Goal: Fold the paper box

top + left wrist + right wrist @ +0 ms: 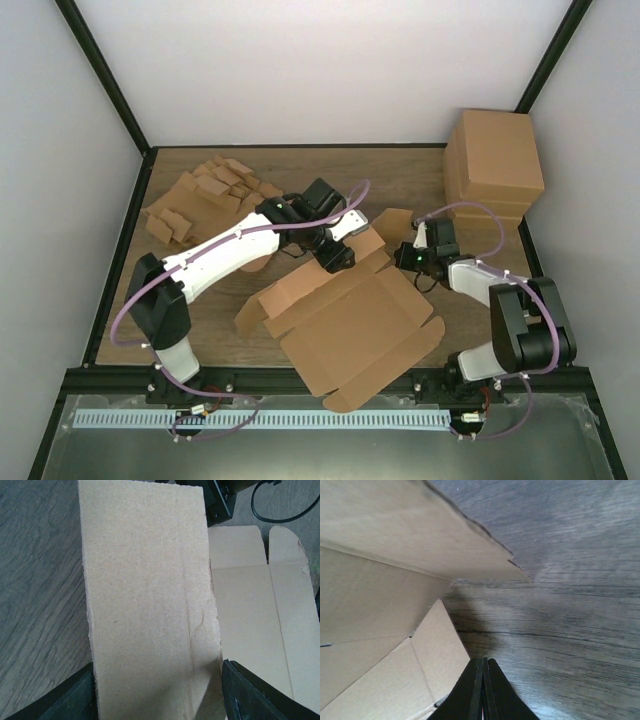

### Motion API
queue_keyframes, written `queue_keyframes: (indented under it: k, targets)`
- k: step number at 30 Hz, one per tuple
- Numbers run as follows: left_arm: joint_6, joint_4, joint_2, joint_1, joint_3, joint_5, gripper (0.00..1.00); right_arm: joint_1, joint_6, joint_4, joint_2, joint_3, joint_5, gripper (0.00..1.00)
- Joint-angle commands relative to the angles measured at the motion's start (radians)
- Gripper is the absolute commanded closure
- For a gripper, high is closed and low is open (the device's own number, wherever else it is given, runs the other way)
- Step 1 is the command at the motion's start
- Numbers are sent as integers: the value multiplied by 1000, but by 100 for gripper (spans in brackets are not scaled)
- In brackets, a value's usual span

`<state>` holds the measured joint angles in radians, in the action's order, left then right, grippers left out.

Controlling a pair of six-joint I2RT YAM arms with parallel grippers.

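Observation:
The paper box (350,320), a plain brown cardboard blank, lies mid-table with its flaps partly raised. My left gripper (337,257) reaches down at the box's far side. In the left wrist view a long cardboard flap (145,605) fills the gap between the wide-set fingers (250,695), its edges against both, and the flat box panel (250,615) lies to its right. My right gripper (410,262) sits at the box's right far corner. Its jaws (482,690) are shut on nothing, low over the wood beside a raised flap (395,545).
A tall block of stacked cardboard boxes (492,165) stands at the back right. A ragged heap of cardboard blanks (210,200) lies at the back left. Black frame rails border the wooden table (400,180).

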<state>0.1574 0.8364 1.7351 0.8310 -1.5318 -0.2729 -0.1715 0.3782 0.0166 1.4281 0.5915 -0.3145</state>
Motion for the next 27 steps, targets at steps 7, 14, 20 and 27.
queue_keyframes:
  k: [7, 14, 20, 27]
  targets:
    - [-2, 56, 39, 8, 5, -43, 35, 1, 16, -153, 109, -11, 48, 99]
    - [0, 53, 41, 8, 1, -49, 35, -13, 6, -156, 140, 12, -49, 99]
    - [1, 55, 50, 7, -7, -50, 35, -15, -10, -207, 53, -34, -233, 99]
    - [4, 57, 61, 8, -18, -59, 35, -17, -25, -203, 75, -33, -311, 99]
